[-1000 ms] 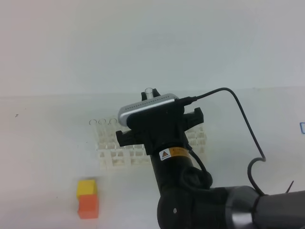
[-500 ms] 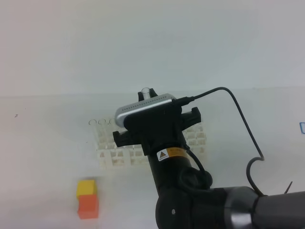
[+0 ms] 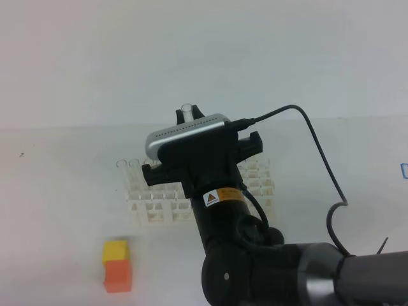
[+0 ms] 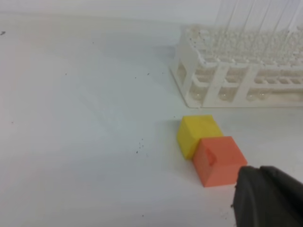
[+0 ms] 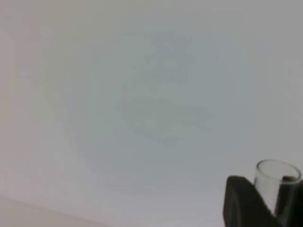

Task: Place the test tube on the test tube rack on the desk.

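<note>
Tube (image 3: 186, 109) is standing upright, gripped in the right end effector (image 3: 189, 118) above the rack (image 3: 261, 185), long axis vertical; left end effector (image 4: 267, 198), closed and empty, is idling beside the rack.

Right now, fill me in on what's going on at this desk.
The right hand holds a clear test tube upright, its open rim poking above the wrist camera in the high view. It hangs above the white test tube rack on the desk; the tube is not yet seated in a hole. The left hand is shut and idle, low beside the yellow block and orange block in front of the rack.
</note>
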